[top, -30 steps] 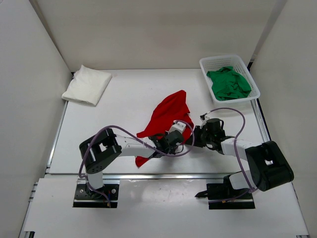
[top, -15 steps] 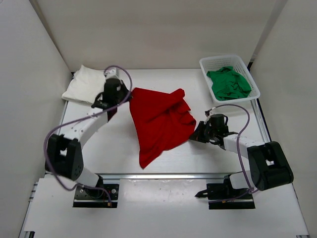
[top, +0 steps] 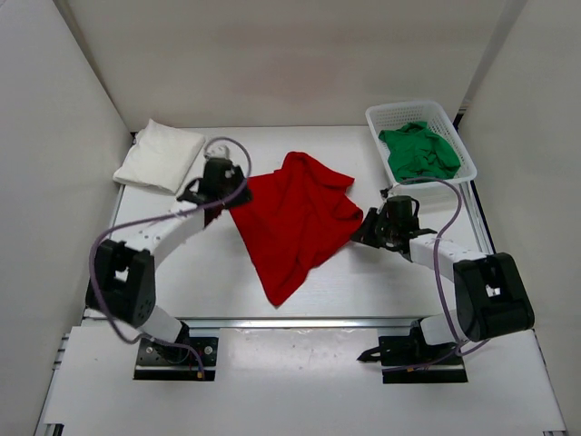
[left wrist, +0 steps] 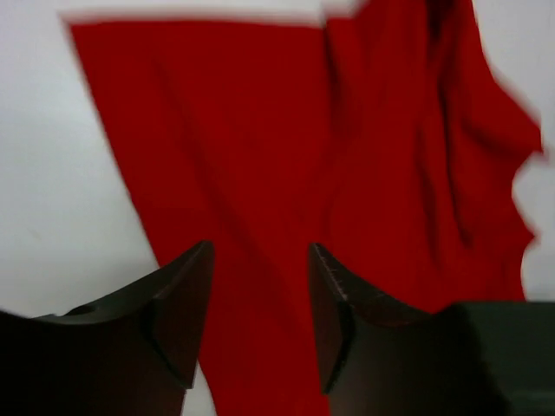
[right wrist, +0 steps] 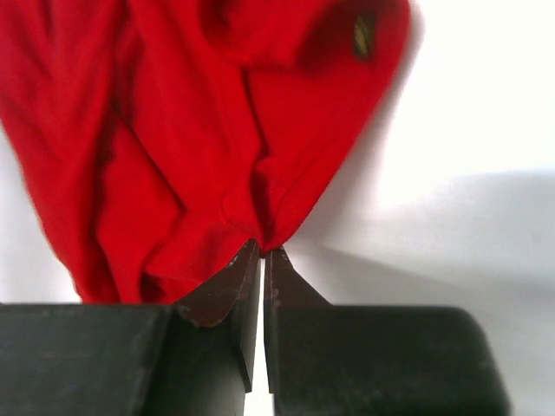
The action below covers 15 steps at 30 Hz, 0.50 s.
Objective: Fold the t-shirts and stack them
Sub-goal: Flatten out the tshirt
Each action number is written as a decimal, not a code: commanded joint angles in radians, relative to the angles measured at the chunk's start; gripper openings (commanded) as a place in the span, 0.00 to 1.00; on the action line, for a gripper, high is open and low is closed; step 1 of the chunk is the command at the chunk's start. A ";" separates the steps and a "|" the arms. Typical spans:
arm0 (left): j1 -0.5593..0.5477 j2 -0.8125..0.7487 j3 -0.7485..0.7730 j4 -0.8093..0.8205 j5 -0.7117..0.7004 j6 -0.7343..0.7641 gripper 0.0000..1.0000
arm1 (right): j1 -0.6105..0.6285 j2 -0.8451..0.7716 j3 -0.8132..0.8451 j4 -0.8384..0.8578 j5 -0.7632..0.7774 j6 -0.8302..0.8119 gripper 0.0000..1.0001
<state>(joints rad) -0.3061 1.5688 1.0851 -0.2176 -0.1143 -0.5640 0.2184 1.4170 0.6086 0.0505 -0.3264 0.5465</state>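
White table (top: 172, 272) – three things lying on it
A folded white t-shirt (top: 160, 154) is lying upper left, a rumpled red t-shirt (top: 290, 222) is sprawling across the centre – a lattice basket (top: 404, 109) is sitting upper right.

The red t-shirt (top: 295, 222) is plain bright red, with one small dark tag (right wrist: 364, 33). The white t-shirt (top: 160, 154) is plain white. The green t-shirt (top: 419, 153) is plain green, in a white lattice basket (top: 458, 141). The desk (top: 200, 268) is white. The left claw (left wrist: 260, 260) and right claw (right wrist: 262, 256) are black.
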 commanded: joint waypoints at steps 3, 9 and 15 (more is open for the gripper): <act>-0.246 -0.187 -0.279 -0.057 -0.005 0.006 0.55 | -0.011 -0.070 -0.089 0.015 -0.009 0.007 0.00; -0.389 -0.374 -0.554 -0.054 0.030 -0.149 0.62 | 0.019 -0.116 -0.108 0.012 -0.003 -0.002 0.00; -0.353 -0.256 -0.579 0.072 0.108 -0.145 0.71 | 0.081 -0.138 -0.135 0.005 0.003 0.007 0.00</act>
<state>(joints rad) -0.6708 1.2423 0.4980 -0.2173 -0.0490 -0.6956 0.2729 1.3006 0.4900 0.0376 -0.3286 0.5507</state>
